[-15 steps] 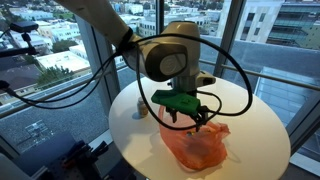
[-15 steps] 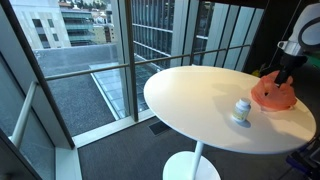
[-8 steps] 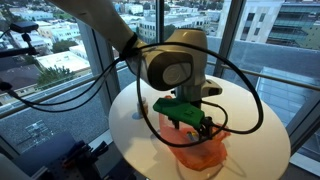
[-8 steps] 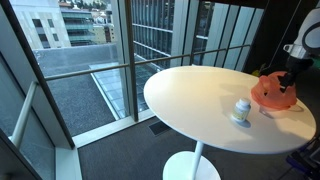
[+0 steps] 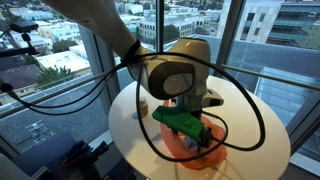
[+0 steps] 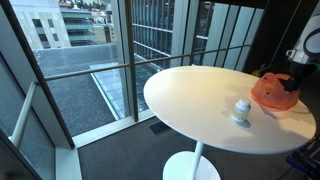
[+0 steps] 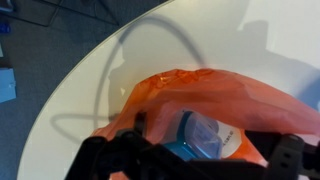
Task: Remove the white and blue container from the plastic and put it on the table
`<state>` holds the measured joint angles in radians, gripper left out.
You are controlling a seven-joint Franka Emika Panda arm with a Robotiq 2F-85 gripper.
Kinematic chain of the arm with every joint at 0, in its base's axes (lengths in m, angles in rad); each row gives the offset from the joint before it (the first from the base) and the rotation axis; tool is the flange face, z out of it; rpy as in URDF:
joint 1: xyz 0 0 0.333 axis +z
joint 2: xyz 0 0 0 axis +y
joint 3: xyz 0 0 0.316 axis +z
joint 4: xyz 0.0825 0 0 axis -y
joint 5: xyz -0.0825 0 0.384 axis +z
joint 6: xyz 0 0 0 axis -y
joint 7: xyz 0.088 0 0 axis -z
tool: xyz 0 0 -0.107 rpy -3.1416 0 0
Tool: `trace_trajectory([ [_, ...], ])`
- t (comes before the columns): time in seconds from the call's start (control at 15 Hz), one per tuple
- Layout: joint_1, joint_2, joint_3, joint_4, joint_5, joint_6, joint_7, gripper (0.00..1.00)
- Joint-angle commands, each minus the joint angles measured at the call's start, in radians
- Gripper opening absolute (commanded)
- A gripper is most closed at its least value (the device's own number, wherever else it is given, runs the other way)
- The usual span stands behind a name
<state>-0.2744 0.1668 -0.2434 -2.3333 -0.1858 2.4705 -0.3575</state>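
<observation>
Fingers (image 7: pixel 105 160) over orange plastic bag (image 7: pixel 200 95), white and blue container (image 7: pixel 207 136) inside

"What lies beneath the gripper (image 5: pixel 204 140)?"
"The plastic bag (image 7: pixel 170 95), resting on the table (image 6: pixel 185 90), with the container (image 7: pixel 207 137) inside it, just ahead of the gripper."
"Anything else?"
"A small jar (image 6: pixel 241 109) on the table, well apart from the gripper."
</observation>
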Motion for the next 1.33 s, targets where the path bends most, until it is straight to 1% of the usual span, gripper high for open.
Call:
trace_trajectory([
  [0.0, 0.001, 0.03, 0.009, 0.019, 0.009, -0.001, 0.007, 1.0],
  [0.27, 0.006, 0.046, 0.018, 0.03, 0.017, 0.007, 0.035, 1.0],
  [0.67, 0.008, 0.064, 0.018, 0.064, 0.039, -0.011, 0.104, 1.0],
  [1.27, 0.027, 0.112, 0.009, 0.117, 0.024, -0.02, 0.248, 1.0],
])
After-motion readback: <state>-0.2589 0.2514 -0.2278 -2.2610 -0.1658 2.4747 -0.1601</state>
